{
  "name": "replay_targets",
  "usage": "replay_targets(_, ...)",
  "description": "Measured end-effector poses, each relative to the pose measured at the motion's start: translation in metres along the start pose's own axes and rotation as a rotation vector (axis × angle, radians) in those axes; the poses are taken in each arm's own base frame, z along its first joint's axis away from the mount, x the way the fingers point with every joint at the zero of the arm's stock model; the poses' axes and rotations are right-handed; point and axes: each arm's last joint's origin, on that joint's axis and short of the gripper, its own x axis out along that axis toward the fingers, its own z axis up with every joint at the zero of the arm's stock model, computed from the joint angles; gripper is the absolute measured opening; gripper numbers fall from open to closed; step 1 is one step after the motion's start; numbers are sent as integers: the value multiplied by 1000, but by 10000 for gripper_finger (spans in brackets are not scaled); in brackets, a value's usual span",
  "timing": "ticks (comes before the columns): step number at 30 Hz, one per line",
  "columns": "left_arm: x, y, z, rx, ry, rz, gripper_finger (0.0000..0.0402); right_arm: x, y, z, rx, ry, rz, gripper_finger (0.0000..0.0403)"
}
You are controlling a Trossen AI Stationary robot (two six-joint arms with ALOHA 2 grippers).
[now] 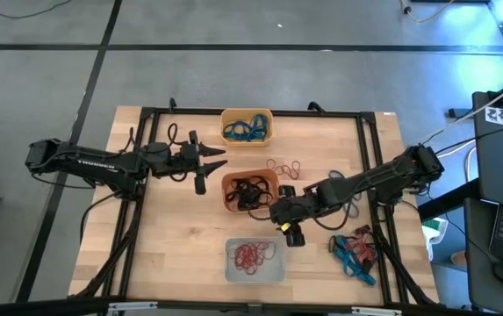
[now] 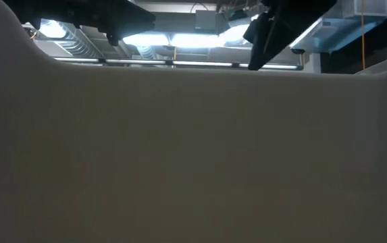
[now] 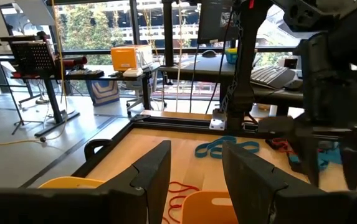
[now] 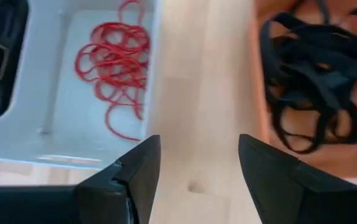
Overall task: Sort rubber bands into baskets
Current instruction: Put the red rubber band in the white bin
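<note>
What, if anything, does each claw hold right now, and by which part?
Nothing is held. The right claw stands open and empty over bare table between the white basket and the orange basket. The left claw is open and empty too.

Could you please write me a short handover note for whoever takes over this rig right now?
Right gripper: open, empty, over bare table between the whitish basket and the red-orange basket.
Left gripper: open, empty, waiting just left of the red-orange basket.
Done: blue bands lie in the yellow basket, black bands in the red-orange basket, red bands in the whitish basket.
Left: a few loose red bands on the table right of the red-orange basket, and a mixed pile of teal, black and red bands near the table's front right corner.
</note>
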Motion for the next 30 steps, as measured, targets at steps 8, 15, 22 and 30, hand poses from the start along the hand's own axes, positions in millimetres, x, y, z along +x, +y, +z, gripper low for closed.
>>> replay_targets(8, 0, 0, -1, 3, 13, 0, 141, -21, -27, -28, 75, -10, -98, 214)
replay_targets(15, 0, 0, -1, 2, 10, 0, 141, -35, -68, -62, 192, -1, -173, 214)
replay_targets(22, 0, 0, 0, 1, 3, 0, 141, -32, -106, -85, 347, 28, -340, 214)
replay_targets(30, 0, 0, 0, 1, 5, 0, 141, -16, -132, -102, 459, 92, -463, 214)
